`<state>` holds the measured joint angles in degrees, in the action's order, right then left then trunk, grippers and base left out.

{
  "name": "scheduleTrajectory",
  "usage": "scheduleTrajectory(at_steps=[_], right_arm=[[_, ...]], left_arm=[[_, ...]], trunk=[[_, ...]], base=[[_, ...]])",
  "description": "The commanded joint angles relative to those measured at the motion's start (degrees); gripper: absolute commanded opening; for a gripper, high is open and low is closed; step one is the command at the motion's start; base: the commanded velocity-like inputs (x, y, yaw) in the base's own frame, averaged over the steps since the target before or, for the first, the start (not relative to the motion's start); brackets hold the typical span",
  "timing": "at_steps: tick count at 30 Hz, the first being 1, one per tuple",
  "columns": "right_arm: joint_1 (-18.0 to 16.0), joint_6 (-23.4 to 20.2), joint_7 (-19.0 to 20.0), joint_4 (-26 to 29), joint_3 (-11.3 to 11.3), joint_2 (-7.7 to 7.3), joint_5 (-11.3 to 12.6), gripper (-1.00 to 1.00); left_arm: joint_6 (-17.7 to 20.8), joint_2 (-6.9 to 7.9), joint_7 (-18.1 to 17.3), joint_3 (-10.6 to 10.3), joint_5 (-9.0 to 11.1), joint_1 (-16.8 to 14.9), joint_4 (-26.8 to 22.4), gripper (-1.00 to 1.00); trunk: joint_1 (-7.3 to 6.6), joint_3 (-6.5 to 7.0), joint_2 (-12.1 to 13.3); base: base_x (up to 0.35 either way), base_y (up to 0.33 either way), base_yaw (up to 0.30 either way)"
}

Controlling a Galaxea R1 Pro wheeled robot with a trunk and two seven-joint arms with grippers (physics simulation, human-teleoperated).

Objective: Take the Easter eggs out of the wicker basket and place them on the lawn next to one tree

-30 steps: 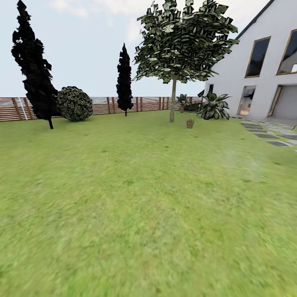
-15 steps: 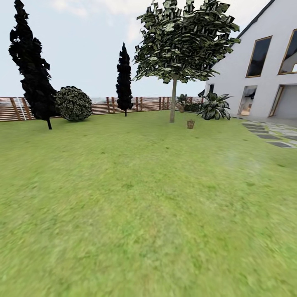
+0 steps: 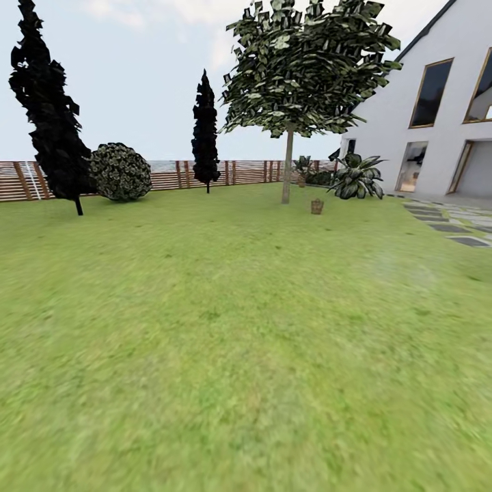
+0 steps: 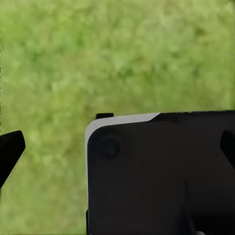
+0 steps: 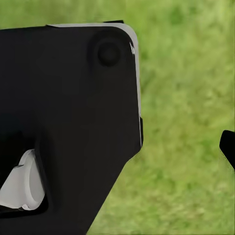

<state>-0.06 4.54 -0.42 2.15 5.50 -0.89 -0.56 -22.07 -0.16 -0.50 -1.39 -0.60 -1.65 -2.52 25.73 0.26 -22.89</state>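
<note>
Far across the lawn (image 3: 225, 321) stands the tree (image 3: 287, 167), with a pale bare trunk and a blocky green canopy. Just right of its foot sits the small brown wicker basket (image 3: 316, 206). It is too small and distant for the eggs inside to be made out. In the left wrist view my left gripper (image 4: 117, 147) is open, with a dark fingertip (image 4: 11, 149) at each side edge above grass and a black robot part between them. In the right wrist view my right gripper (image 5: 117, 147) has one fingertip (image 5: 228, 146) far out at the edge, also over grass.
Two dark cypress-like trees (image 3: 51, 116) (image 3: 206, 133) and a round shrub (image 3: 121, 172) line the brown slat fence (image 3: 171, 175). A broad-leaved plant (image 3: 355, 178), the white house (image 3: 437, 116) and grey stepping stones (image 3: 451, 229) lie to the right.
The whole head view has crept forward toward the tree, so the left cypress slid outward and the basket sits slightly lower. Nothing in the garden itself has moved.
</note>
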Motion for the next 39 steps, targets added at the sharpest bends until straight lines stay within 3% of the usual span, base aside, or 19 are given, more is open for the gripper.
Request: scheduleTrajectory(at_steps=[1, 39], right_arm=[[-0.01, 0.21, -0.02, -0.04, 0.42, 0.01, -0.06, 1.0], [-0.02, 0.21, -0.02, -0.04, 0.42, 0.01, -0.06, 1.0]], left_arm=[[-0.18, 0.02, -0.03, -0.1, -0.04, -0.02, 0.06, 1.0], [-0.25, 0.08, -0.03, -0.1, -0.05, 0.08, 0.06, 1.0]], trunk=[[0.05, -0.01, -0.02], [0.05, -0.01, -0.02]], base=[[0.329, 0.0, 0.0], [0.329, 0.0, 0.0]])
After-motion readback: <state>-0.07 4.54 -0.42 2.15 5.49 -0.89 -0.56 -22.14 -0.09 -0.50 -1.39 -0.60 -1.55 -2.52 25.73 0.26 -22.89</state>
